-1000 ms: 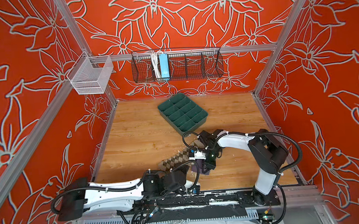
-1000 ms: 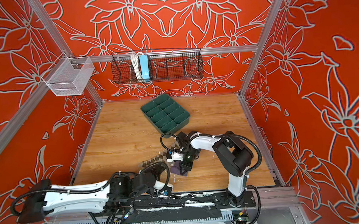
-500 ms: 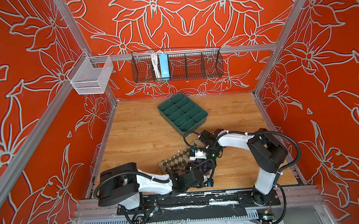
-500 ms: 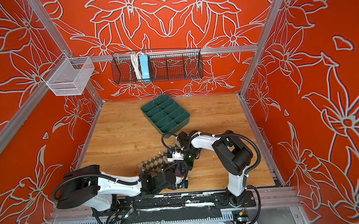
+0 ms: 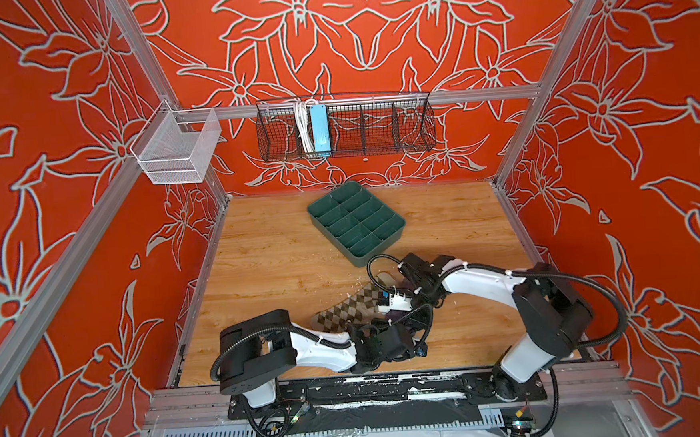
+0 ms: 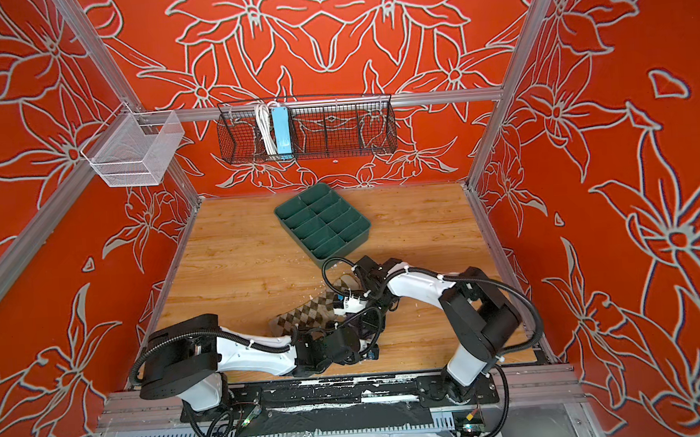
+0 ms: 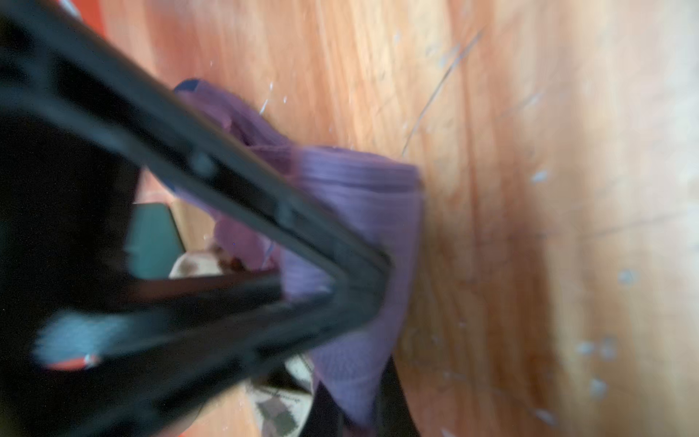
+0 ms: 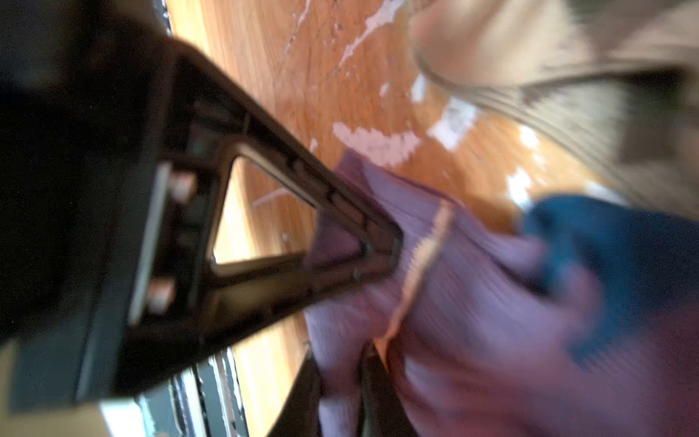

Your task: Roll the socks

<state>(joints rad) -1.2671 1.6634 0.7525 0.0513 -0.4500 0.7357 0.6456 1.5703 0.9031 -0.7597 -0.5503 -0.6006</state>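
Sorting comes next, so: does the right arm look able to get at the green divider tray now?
Probably yes: the green divider tray lies just beyond its wrist with nothing between, though the right gripper is busy at the purple sock.

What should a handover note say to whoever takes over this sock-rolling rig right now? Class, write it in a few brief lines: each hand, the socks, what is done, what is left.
Left hand: shut on the purple sock.
Right hand: tips look pinched on the same sock, though the view is blurred.
Socks: the purple sock is bunched between both hands at the near middle of the table. The argyle sock lies stretched out there, partly hidden by the arms.
Done: purple sock gripped; no finished roll shows.
Left: roll both socks.
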